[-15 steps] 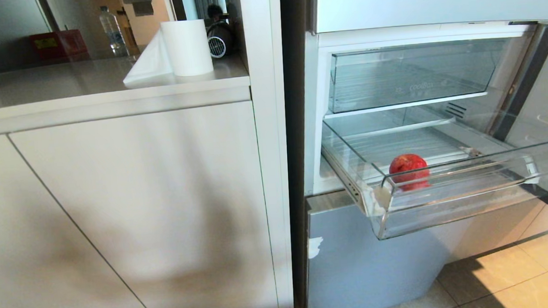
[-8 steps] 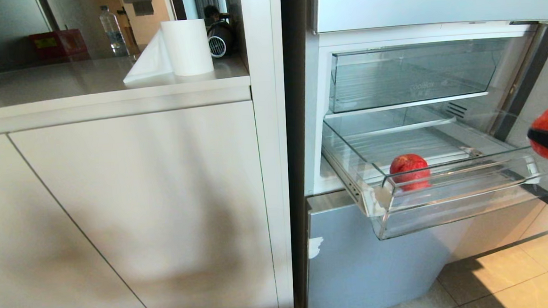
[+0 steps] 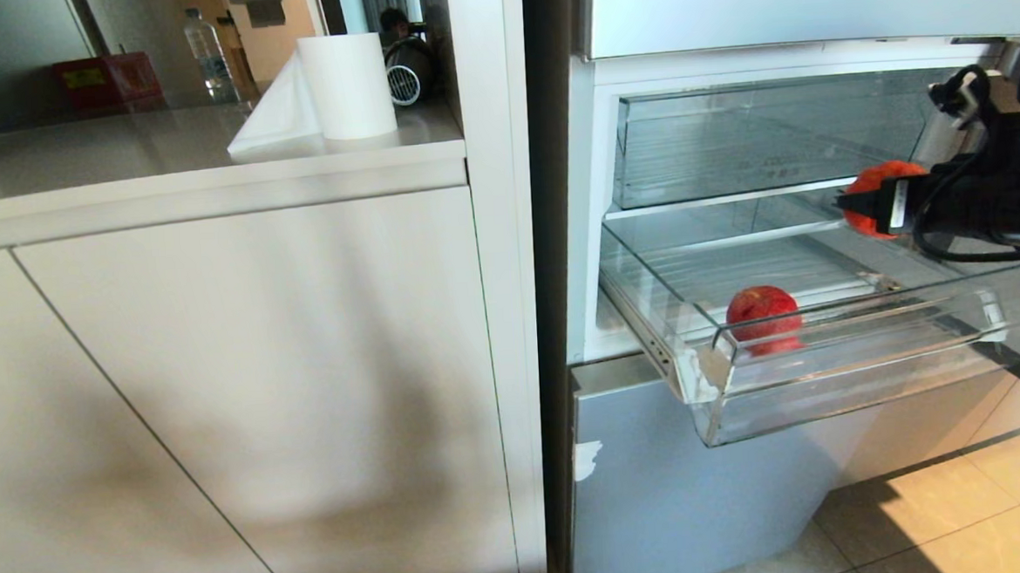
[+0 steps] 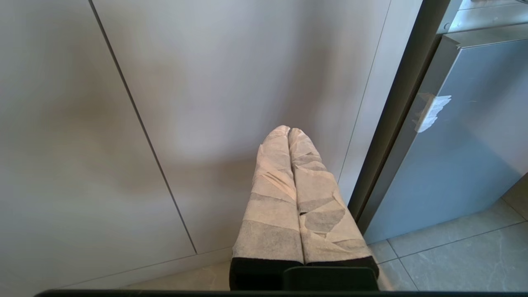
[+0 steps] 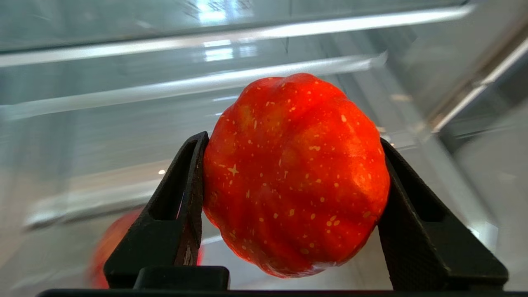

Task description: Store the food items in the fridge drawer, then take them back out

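Place: home kitchen.
Appliance: open fridge (image 3: 777,54) with clear plastic drawer (image 3: 846,365) pulled out and clear bin (image 3: 764,138) above it.
Cabinets: plain pale cabinet doors (image 3: 244,379) beside the fridge, under a pale counter (image 3: 119,154).
Counter items: paper towel roll (image 3: 347,85), water bottle (image 3: 206,58).
Floor: pale tiles (image 3: 967,507).
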